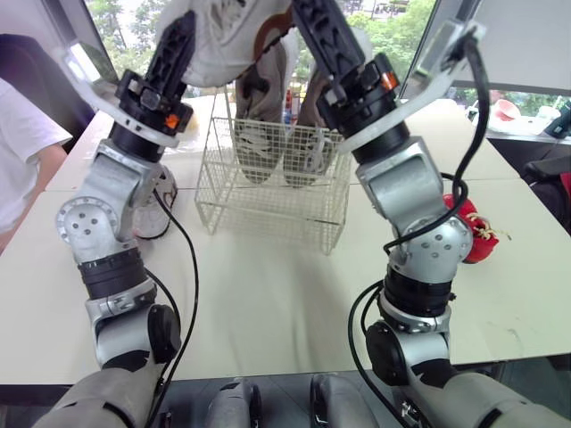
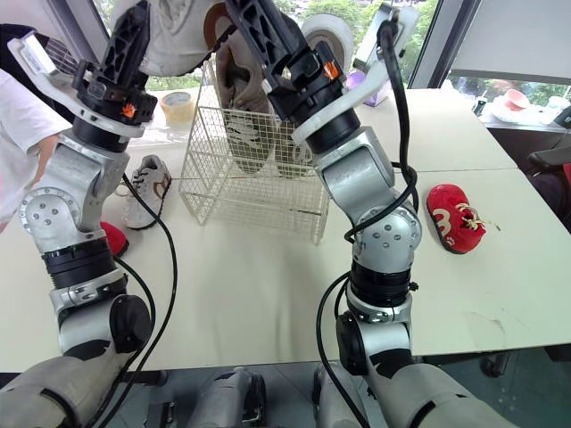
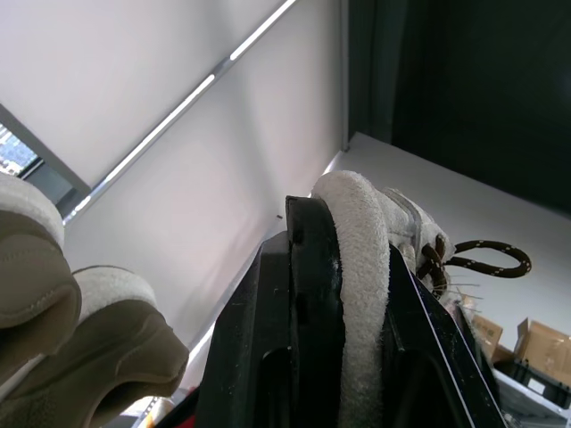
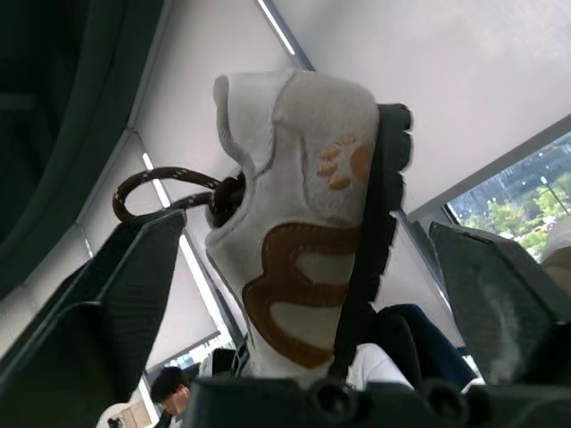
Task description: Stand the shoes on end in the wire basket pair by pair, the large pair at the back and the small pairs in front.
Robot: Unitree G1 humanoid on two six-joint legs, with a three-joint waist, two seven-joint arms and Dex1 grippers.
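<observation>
While both arms were up over the wire basket (image 1: 268, 201), the left tool (image 3: 348, 241) was clamped on the edge of a small white-and-brown shoe (image 1: 223, 45) above it. The right tool (image 4: 303, 234) was spread wide, one finger either side of that shoe. Two pale shoes (image 1: 259, 143) stood on end inside the basket. A red shoe (image 2: 455, 218) lay on the table (image 1: 268, 294).

1. left arm (image 1: 107, 223) rises from 7 o'clock, forearm leaning toward 1 o'clock.
2. left gripper (image 1: 176, 40) held high, fingers (image 3: 294, 312) pinched on rim of white shoe (image 3: 361, 294).
3. right arm (image 1: 419, 232) rises from 5 o'clock, forearm leaning toward 11 o'clock.
4. right gripper (image 4: 299, 227) held high, fingers spread wide, gap either side of the shoe.
</observation>
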